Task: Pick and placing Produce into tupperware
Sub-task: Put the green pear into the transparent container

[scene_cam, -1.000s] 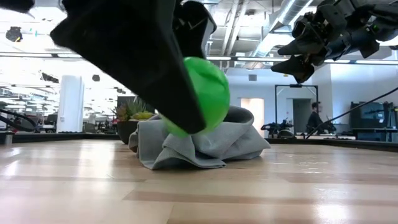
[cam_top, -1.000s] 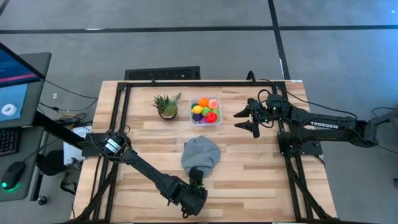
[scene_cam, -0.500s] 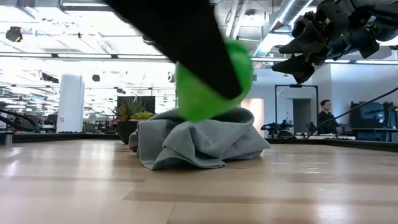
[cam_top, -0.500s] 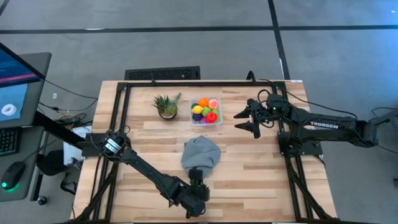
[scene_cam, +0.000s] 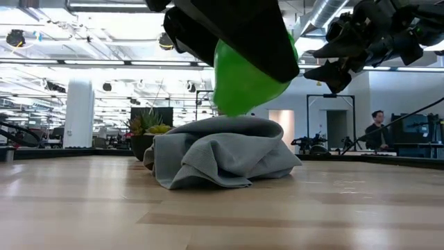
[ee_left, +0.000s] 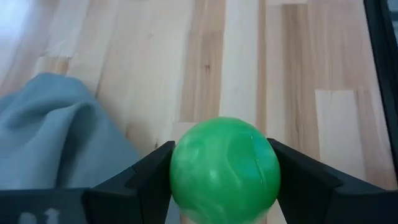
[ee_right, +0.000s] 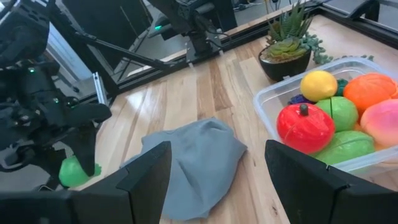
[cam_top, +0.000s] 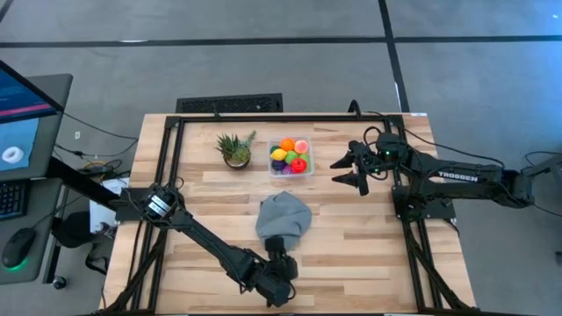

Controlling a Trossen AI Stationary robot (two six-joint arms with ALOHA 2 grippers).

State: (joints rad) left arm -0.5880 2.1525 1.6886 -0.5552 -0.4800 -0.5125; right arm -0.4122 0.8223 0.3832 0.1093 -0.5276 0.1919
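Overhead, the left gripper [cam_top: 276, 255] sits near the table's front edge, just in front of the grey cloth [cam_top: 284, 216], well apart from the tupperware [cam_top: 291, 157]. From table height and its own wrist, its fingers [ee_left: 146, 174] pinch a green ball [ee_left: 224, 163] lifted above the wood. The right gripper [cam_top: 351, 168] hangs beside the tupperware, fingers seemingly spread around nothing.

This is looking like a robotics lab inside a big open office or industrial hall. A wooden table [cam_top: 351, 228] is sitting on a grey concrete floor [cam_top: 263, 61], a monitor [cam_top: 18, 110] is glowing beside it, exposed ceiling pipes [scene_cam: 326, 14] are running overhead, and a person [scene_cam: 378, 128] is sitting far back.
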